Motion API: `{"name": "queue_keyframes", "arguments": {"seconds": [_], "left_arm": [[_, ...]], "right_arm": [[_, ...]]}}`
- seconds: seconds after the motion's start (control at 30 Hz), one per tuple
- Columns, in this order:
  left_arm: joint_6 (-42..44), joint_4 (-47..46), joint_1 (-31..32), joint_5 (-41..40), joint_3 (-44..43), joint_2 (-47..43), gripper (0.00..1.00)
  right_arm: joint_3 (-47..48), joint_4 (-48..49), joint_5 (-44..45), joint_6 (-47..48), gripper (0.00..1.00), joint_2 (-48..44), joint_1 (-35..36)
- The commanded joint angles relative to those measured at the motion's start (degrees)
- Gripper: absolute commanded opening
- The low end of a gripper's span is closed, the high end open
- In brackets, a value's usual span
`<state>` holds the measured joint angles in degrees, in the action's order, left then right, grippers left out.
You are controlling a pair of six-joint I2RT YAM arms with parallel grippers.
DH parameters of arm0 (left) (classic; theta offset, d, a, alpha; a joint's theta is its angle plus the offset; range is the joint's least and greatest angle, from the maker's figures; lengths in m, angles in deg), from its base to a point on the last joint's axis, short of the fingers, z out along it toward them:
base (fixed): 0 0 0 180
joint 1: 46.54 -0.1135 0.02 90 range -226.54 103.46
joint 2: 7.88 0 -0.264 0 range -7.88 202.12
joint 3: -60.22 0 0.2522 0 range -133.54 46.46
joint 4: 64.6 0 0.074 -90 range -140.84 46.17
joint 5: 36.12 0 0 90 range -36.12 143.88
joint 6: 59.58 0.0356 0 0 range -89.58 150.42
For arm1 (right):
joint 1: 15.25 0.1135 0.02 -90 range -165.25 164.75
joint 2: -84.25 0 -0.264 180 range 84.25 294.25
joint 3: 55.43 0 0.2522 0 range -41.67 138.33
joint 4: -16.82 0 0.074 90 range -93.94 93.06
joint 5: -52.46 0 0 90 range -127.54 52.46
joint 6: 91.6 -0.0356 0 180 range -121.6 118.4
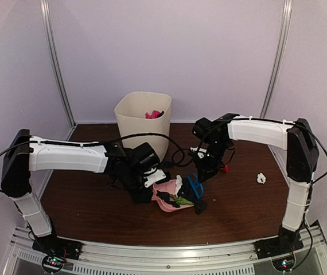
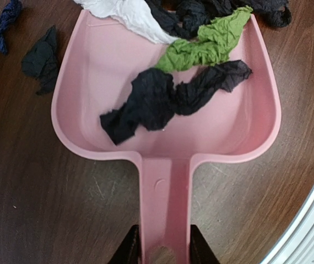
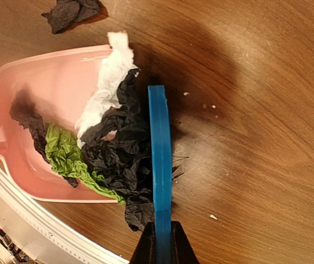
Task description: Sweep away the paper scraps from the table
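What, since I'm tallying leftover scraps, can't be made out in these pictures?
Top view: the bin's wall hides its contents, bar a pink scrap at the rim.
Top view: the pile in the dustpan is too small to count.
Right wrist: the brush's blue back hides its bristles.
Left wrist: the white scrap is cut off by the top edge.

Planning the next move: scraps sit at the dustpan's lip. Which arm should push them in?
Right, likely. The right gripper holds the blue brush, bristles against the black scraps at the pink dustpan mouth. The left gripper is shut on the dustpan handle.
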<state>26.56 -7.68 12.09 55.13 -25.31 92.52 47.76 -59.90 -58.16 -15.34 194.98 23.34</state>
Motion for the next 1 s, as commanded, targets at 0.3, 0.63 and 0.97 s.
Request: {"name": "queue_keyframes", "arguments": {"seconds": [0.3, 0.63, 0.97], "left_arm": [[0.9, -10.6, -0.4, 0.8, 6.2, -2.9, 0.00], [1.0, -22.3, -0.4, 1.3, 14.2, -10.0, 0.00], [0.2, -28.4, -0.4, 2.3, 19.0, -16.5, 0.00]], "right_arm": [[-1.8, 3.6, -6.2, 0.2, 0.00, -0.5, 1.1], [-0.9, 3.2, -9.0, 0.0, 0.00, -3.1, 1.1], [1.5, 0.4, -9.1, -1.3, 0.00, -7.1, 1.1]]}}
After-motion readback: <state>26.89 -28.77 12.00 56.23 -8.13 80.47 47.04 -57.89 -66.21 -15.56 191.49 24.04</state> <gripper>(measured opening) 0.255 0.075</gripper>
